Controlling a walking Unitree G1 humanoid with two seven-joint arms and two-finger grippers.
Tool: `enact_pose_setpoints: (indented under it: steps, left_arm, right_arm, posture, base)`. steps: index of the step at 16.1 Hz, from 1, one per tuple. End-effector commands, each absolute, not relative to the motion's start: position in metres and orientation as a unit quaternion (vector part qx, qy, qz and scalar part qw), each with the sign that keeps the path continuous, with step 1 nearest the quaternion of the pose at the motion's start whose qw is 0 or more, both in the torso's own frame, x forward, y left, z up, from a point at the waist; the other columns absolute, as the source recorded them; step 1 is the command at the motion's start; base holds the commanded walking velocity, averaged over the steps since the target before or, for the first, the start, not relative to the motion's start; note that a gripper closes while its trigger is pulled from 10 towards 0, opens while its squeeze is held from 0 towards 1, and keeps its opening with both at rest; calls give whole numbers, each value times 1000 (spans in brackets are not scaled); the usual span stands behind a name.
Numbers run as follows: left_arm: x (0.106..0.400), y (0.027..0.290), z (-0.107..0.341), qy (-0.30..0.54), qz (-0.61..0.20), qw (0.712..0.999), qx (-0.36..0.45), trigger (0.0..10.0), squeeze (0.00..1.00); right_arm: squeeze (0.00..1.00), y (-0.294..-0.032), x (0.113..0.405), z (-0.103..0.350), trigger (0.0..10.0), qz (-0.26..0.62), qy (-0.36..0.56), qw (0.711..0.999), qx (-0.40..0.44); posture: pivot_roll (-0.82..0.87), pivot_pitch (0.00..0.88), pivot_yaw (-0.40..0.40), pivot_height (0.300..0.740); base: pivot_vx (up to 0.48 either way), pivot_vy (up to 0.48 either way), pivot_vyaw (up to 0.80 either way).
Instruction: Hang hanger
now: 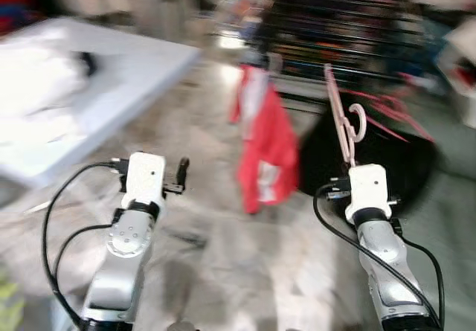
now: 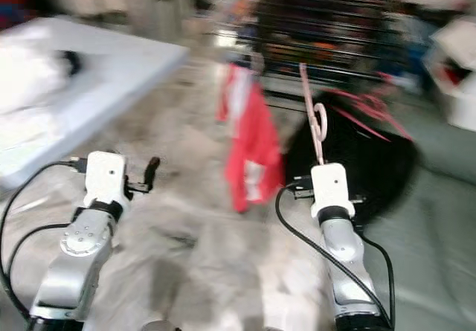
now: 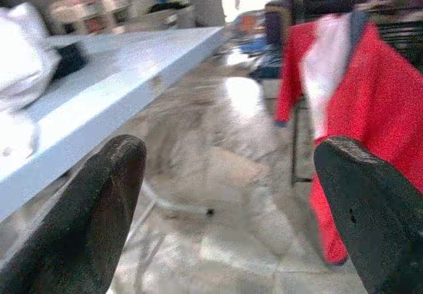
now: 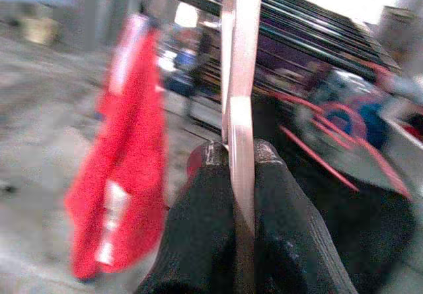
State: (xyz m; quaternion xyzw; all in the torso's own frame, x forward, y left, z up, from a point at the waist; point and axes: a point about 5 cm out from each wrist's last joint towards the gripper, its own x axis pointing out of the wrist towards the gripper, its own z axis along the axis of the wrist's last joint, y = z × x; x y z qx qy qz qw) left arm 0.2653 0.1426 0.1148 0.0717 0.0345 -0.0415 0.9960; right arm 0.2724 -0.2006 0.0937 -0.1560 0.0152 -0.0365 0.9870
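Motion blur smears everything I see; daylight glares behind the dark metal rack (image 1: 335, 26), bleaching my white table (image 1: 111, 71) beside it.

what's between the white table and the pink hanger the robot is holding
A red garment with a white panel hangs between the white table and the thin pink hanger, over bare grey floor, seen in the left eye view.

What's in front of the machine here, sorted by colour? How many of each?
Pink: at least 2, the hanger pinched upright in the right gripper and the tangle beyond it.
Red: 1, the garment hanging on the dark rack.
White: at least 2, the cloth pile and the table, near the open, empty left gripper.
Black: 2, the rack and the large round item in front of it.
Total: at least 7 things. Blur hides anything smaller.
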Motion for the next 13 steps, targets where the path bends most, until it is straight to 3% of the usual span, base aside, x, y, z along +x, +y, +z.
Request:
enact_pose_setpoints:
  steps: [1,6,10,13]
  left_arm:
    - [264,141,118,32,-41,996,76,10000,0]
    - [262,176,110,59,80,989,106,10000,0]
    - [263,172,111,56,78,990,103,10000,0]
    - [264,167,110,59,70,991,100,10000,0]
  right_arm:
    - [0,-197,276,102,10000,-28,-3,988,-151]
    - [0,-189,279,105,10000,3,-13,991,-130]
    - [0,-188,280,106,10000,12,-15,992,-128]
    - [0,-187,281,107,10000,16,-17,992,-124]
  posture:
    - [17,0,-1,740]
    - [23,1,-7,740]
    - [28,4,-13,740]
    - [27,6,-13,740]
  base:
    - [0,0,788]
    - [0,0,788]
    - [0,0,788]
    - [0,386,788]
